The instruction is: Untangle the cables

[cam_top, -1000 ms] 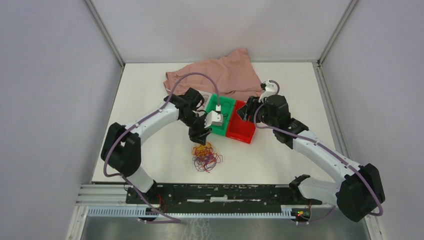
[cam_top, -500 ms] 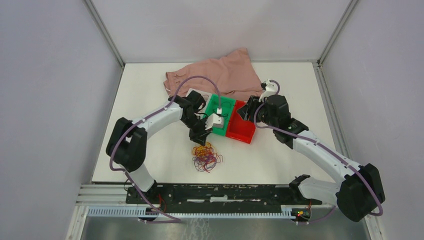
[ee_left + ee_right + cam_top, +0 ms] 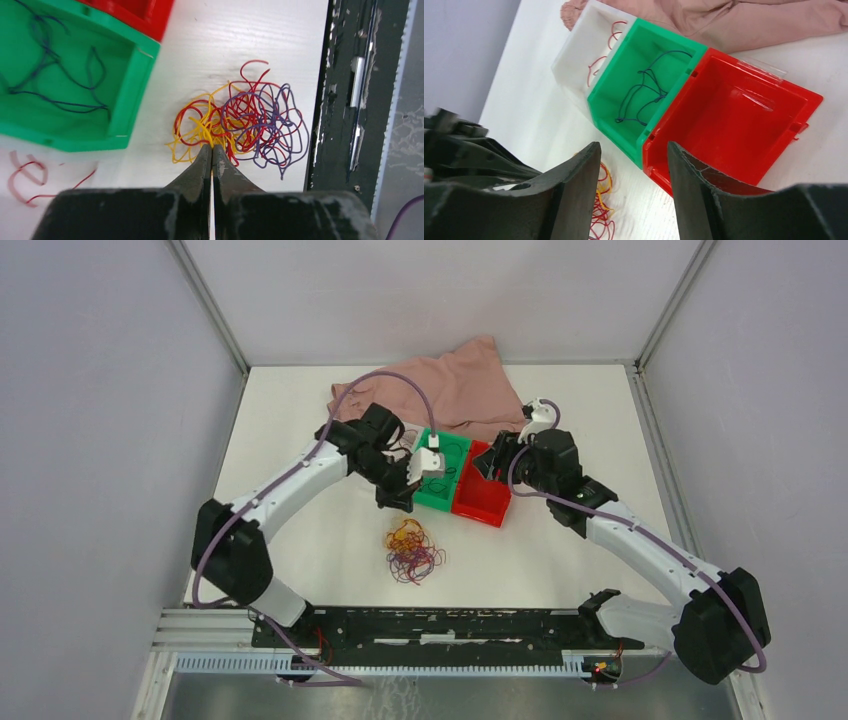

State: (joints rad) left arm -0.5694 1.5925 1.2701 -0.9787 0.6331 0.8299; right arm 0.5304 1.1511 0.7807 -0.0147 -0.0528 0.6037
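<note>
White tabletop (image 3: pixel 300 440) inside a booth with plain grey walls, seen from above and behind two robot arms. Near the middle sits a green bin (image 3: pixel 438 503), open at the top, and it serves as the landmark.

Touching the green bin's right side is a red bin (image 3: pixel 482 508), also open. Against the green bin's left side is a white bin (image 3: pixel 574 55). Behind the green bin, toward the back wall, a pink cloth (image 3: pixel 450 390) lies crumpled, its near edge just beside the bins.

The cables (image 3: pixel 412 550) lie as one loose clump on the tabletop in front of the green bin, near it but not touching. The clump mixes red, orange-yellow and dark purple loops. One dark blue strand (image 3: pixel 644 95) lies curled on the floor of the green bin. A few red strands (image 3: pixel 599 60) lie in the white bin.

The left tool (image 3: pixel 392 502) is at the green bin's front left corner, between that bin and the clump. In the left wrist view its two dark fingers are pressed together, tips over the yellow strands at the clump's edge. Whether a strand is caught between them cannot be told.

The right tool (image 3: pixel 497 458) is just right of the green bin, above the red bin. Its fingers (image 3: pixel 579 190) stand apart at a medium gap with nothing between them.
</note>
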